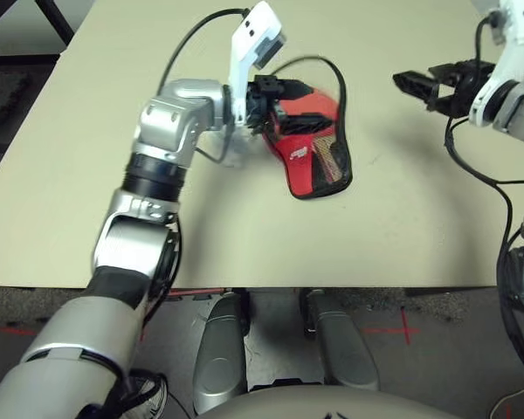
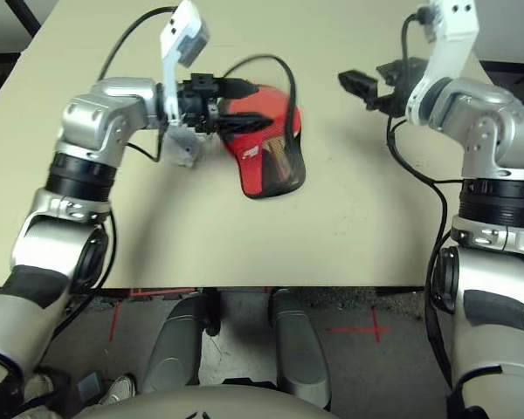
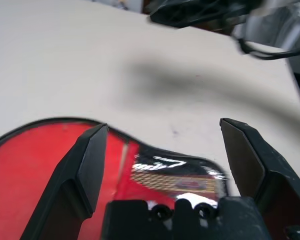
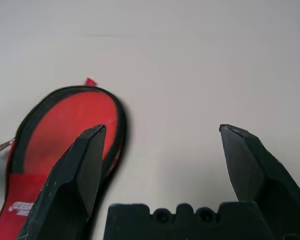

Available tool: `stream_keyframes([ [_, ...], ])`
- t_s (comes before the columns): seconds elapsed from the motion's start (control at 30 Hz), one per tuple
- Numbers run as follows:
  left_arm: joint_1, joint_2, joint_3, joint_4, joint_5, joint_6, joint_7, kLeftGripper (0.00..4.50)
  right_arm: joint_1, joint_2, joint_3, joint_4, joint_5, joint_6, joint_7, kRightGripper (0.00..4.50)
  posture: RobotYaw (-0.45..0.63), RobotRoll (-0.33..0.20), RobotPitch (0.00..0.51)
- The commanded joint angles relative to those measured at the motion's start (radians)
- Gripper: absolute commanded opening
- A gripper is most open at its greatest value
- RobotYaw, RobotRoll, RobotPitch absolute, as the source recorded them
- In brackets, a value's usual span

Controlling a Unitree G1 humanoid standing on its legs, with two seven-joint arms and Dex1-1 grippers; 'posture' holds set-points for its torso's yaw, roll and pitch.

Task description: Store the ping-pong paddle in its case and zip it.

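Silver-armed and tipped with two black fingers, the left gripper (image 1: 275, 105) hangs unclenched and empty over the flat red paddle-shaped fabric case (image 1: 314, 144) with black zipper edge, lying mid-table on the beige table (image 1: 70, 175). Well apart, near the table's right edge, the right gripper (image 1: 410, 85) is likewise spread wide, holding nothing.

A plain beige table (image 1: 244, 236) stands over grey floor (image 1: 419, 310) marked with red crosses (image 1: 403, 330).
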Motion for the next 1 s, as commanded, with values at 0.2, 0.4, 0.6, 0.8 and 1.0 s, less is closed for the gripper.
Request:
stream_keyframes([
  [0.2, 0.075, 0.072, 0.069, -0.247, -0.074, 0.141, 0.022, 4.5, 0.02, 0.056, -0.146, -0.025, 0.12, 0.508, -0.065, 4.49, -0.02, 0.0, 0.25],
  [0.4, 0.184, 0.131, 0.082, -0.425, -0.113, 0.257, 0.061, 4.5, 0.11, 0.073, -0.105, -0.002, 0.306, 0.534, -0.126, 4.49, 0.01, 0.0, 0.25],
  [0.6, 0.25, 0.154, 0.104, -0.532, -0.152, 0.335, 0.113, 4.5, 0.146, 0.114, -0.057, 0.034, 0.4, 0.534, -0.222, 4.49, 0.03, 0.0, 0.255],
  [0.8, 0.254, 0.15, 0.111, -0.552, -0.175, 0.354, 0.151, 4.5, 0.141, 0.157, -0.002, 0.067, 0.493, 0.534, -0.288, 4.49, 0.05, 0.0, 0.256],
  [1.0, 0.244, 0.136, 0.11, -0.547, -0.191, 0.349, 0.18, 4.5, 0.096, 0.224, 0.002, 0.137, 0.547, 0.534, -0.343, 4.49, 0.05, 0.0, 0.251],
])
